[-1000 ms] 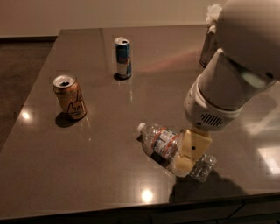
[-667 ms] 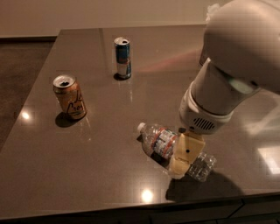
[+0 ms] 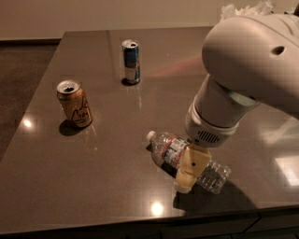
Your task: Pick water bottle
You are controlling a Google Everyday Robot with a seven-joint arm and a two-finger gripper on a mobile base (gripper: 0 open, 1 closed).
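The water bottle [image 3: 168, 150] lies on its side on the dark table [image 3: 112, 177], near the front right. It is clear crinkled plastic with a white cap pointing back-left and a white-blue label. My gripper [image 3: 190, 172] hangs from the big white arm [image 3: 243, 79] and is down at the bottle's middle, its cream-coloured part covering the bottle just right of the label. The bottle's base sticks out to the right of the gripper.
An orange soda can [image 3: 74, 103] stands at the left. A slim blue-silver can [image 3: 131, 61] stands at the back middle. The table's front edge [image 3: 140, 219] runs just below the bottle. Something white and crumpled [image 3: 243, 9] sits at the back right.
The arm has swung a little left and further over the bottle, with the gripper staying down at the bottle's middle. The bottle and both cans have not moved.
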